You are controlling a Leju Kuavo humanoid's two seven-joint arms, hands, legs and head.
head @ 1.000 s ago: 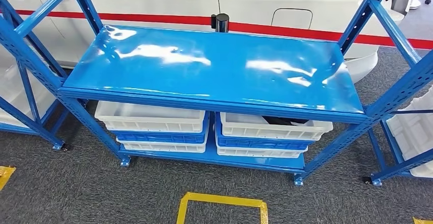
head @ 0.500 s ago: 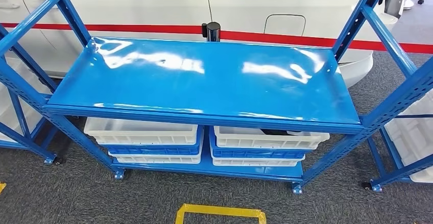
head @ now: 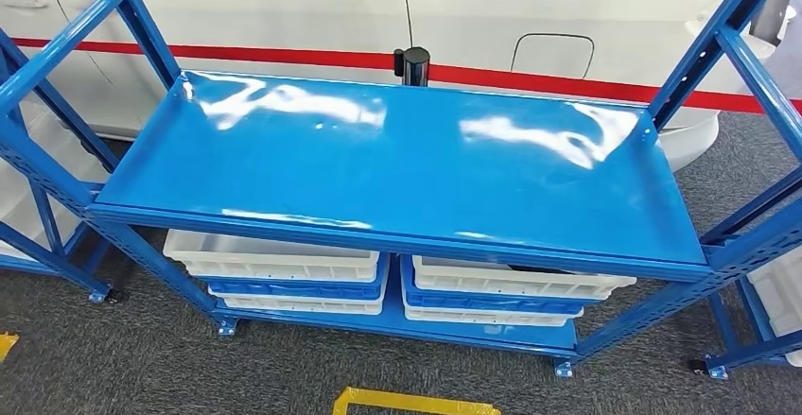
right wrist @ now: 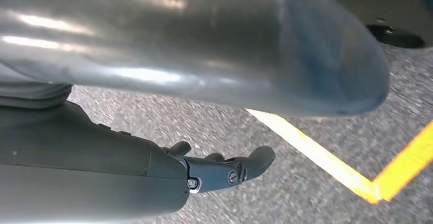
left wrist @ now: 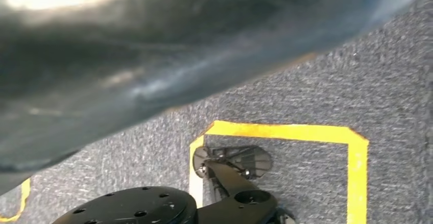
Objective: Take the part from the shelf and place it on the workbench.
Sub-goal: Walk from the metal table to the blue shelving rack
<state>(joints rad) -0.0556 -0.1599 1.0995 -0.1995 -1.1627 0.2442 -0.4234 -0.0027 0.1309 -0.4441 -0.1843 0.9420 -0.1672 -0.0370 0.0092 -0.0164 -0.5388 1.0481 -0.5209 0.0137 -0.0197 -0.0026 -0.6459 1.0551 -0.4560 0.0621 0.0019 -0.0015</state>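
shelf [head: 397,164]: blue steel rack, glossy upper board bare, white car behind it
bins [head: 506,283]: white and blue trays stacked on the low level, left and right
part [head: 544,270]: only a dark sliver in the right top bin, under the board; axis and heading cannot be told
handling: probably stiff and light; where to grip it is hidden
right hand [right wrist: 224,170]: hangs over the carpet, fingers apart, holding nothing
left hand: cannot tell its state

The shelf board [head: 397,164] hides most of the white bins [head: 274,259] beneath it (a dark sliver [head: 558,270] shows, unidentifiable).
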